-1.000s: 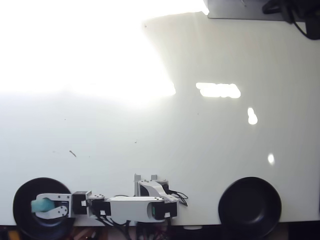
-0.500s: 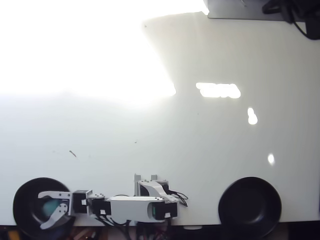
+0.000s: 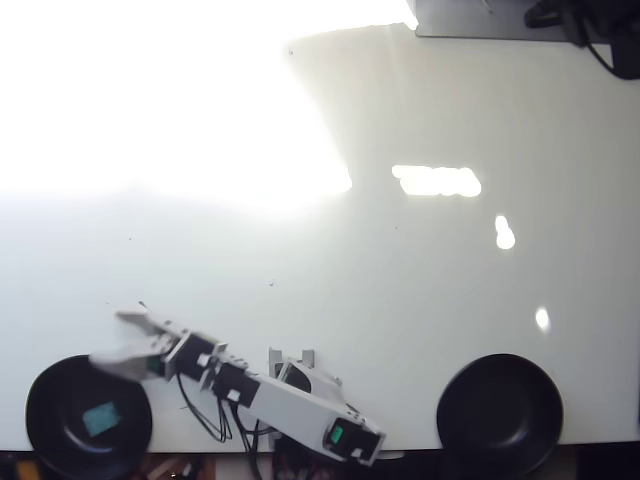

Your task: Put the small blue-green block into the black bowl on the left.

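In black bowl (image 3: 45, 395) — small blue-green block (image 3: 101, 418), flat, edges tilted diagonally.

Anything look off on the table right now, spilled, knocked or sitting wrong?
Nothing stands out. The blue-green block lies flat inside the left black bowl, the other black bowl sits upright and empty, and the gripper hangs open beside the left bowl's rim. Glare whites out the table's far left.

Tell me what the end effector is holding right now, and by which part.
Nothing. The end effector is open and empty; the small blue-green block lies in the black bowl.
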Robot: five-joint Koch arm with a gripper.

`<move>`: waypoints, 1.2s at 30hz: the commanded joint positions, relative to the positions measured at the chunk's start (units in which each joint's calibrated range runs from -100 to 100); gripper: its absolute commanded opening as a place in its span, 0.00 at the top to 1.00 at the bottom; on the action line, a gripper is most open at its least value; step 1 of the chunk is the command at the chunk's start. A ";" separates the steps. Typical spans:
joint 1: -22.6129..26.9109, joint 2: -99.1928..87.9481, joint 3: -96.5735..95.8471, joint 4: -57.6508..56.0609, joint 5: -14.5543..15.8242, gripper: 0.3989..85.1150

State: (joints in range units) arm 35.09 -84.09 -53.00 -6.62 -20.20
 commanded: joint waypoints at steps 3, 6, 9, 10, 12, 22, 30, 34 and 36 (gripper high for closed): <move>-5.27 -4.98 -1.53 0.42 3.03 0.43; -8.40 -7.02 -3.28 0.42 3.76 0.46; -11.77 -7.55 -4.21 0.50 5.86 0.46; -12.99 -7.87 -4.49 0.10 7.33 0.46; -15.48 -8.52 -5.50 -0.23 8.94 0.46; -25.45 -15.69 -20.66 0.66 14.41 0.46; -32.19 -15.59 -27.78 2.77 19.98 0.46; -37.12 -15.59 -37.48 10.80 21.20 0.46; -38.88 -15.59 -42.19 14.28 21.25 0.45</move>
State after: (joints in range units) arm -2.52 -98.48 -94.09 0.53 0.85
